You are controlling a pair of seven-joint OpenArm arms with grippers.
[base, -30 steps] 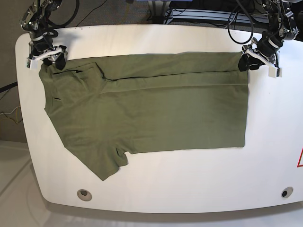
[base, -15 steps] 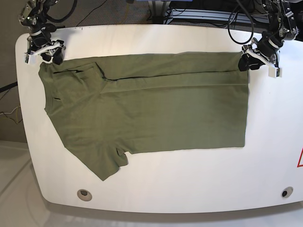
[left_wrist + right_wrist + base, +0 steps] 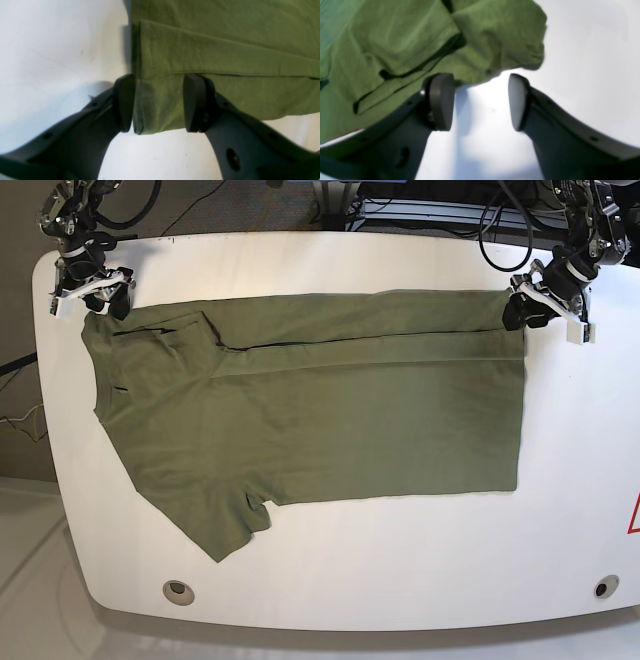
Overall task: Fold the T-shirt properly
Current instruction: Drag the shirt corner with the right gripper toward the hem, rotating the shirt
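Two grippers stand at the far corners of the T-shirt, which lies flat on the white table with one long edge already turned over.

The left gripper straddles the hem corner, its pads wide apart with cloth between them, not yet pinched. The right gripper is spread wide over bare table just beside the bunched shoulder corner, holding nothing.

To do this step well, I think each should take both layers of its corner, then lift evenly together.

The olive cloth looks soft, matte and thin, and it creases easily.
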